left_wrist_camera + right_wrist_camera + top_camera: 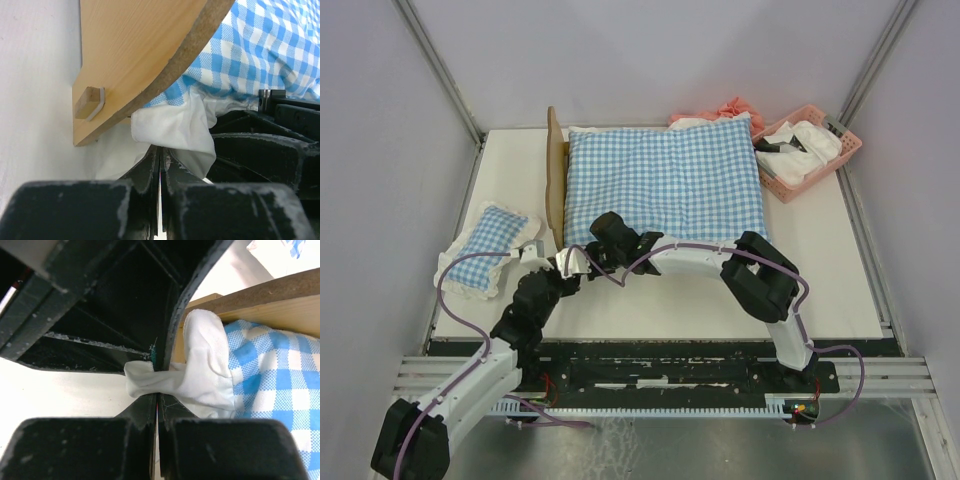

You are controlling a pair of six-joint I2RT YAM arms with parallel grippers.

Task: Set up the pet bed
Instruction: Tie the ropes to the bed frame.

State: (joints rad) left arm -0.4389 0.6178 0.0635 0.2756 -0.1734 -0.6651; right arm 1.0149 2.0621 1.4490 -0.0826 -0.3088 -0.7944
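Pale walls (370, 150) on metal posts close in the white table (700, 305). Well to the left of my left hand (570, 263), a small checked pillow (490, 245) lies flat near the table's edge. My left hand is closed tight, and the white frill (170, 125) of the big cushion (665, 185) looks pinched at its tips. Just beyond those tips stands the bed (130, 50), its wooden headboard upright, with the cushion lying over it. My right hand (157, 392), close beside the left one, is also shut, with a fold of the same frill clamped between its fingers. Far off to its right, a pink basket (822, 174) of white things sits at the table's back corner by the right wall.
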